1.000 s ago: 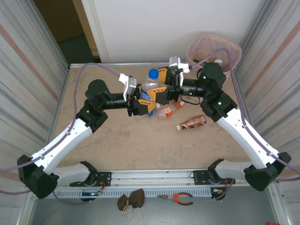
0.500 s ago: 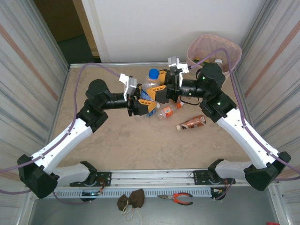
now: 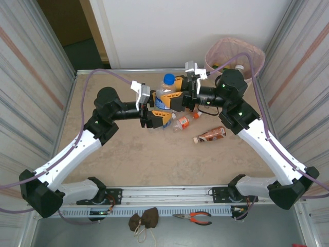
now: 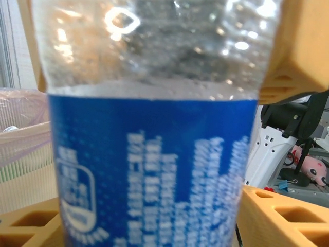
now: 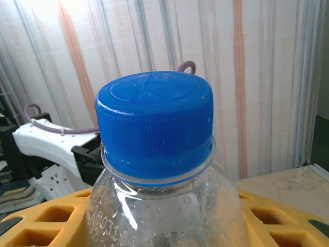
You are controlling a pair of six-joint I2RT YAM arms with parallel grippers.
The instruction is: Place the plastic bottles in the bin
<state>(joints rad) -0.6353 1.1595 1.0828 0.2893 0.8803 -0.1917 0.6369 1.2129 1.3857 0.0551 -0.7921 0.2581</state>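
Right claw (image 3: 175,93) clamps a clear bottle (image 3: 168,80) (blue cap, blue label); left claw (image 3: 160,113) grip: cannot tell.

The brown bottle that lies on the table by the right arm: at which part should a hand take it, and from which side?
Probably at the middle of its body, from straight above, jaws across its length. The brown bottle lies on its side, slanted, narrow end toward the near left, with bare table along both long sides.
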